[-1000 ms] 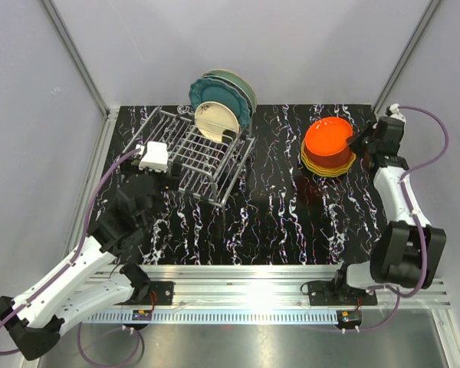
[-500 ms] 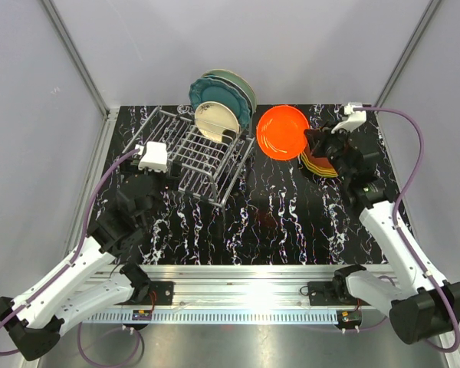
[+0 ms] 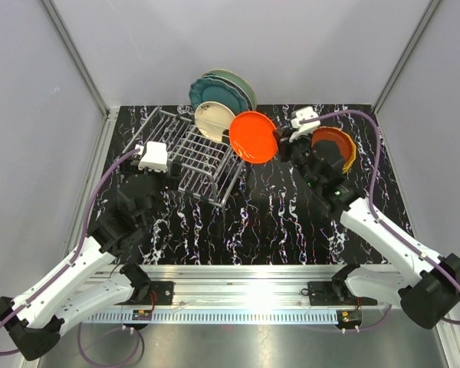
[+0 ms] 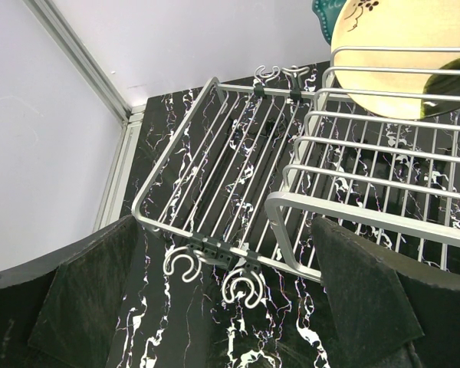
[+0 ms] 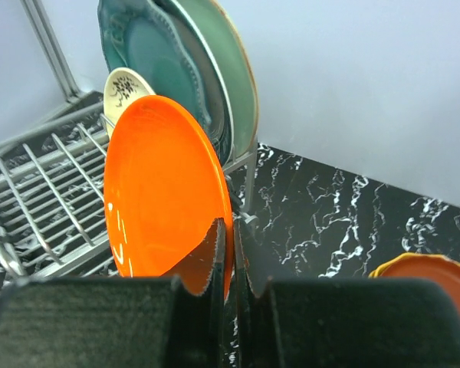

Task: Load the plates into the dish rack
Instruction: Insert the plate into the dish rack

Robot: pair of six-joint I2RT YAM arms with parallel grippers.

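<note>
My right gripper (image 5: 228, 257) (image 3: 282, 143) is shut on the rim of a red-orange plate (image 5: 165, 195) (image 3: 254, 136), which it holds on edge in the air by the dish rack's (image 3: 192, 153) right end. A mint green plate (image 3: 241, 86), a dark teal plate (image 3: 207, 90) and a cream-centred plate (image 3: 215, 119) stand at the back of the rack. An orange plate stack (image 3: 336, 149) lies on the table at the right. My left gripper (image 4: 230, 307) (image 3: 146, 172) is open at the rack's (image 4: 238, 176) front left corner, holding nothing.
The black marbled table (image 3: 268, 222) runs between the rack and the plate stack. White walls with metal corner posts (image 3: 77, 57) close in the back and sides. A metal rail (image 3: 253, 280) lines the near edge.
The right arm lifted the red-orange plate off the stack and carried it left to the rack's right end, turning it on edge. The left arm has not moved.
</note>
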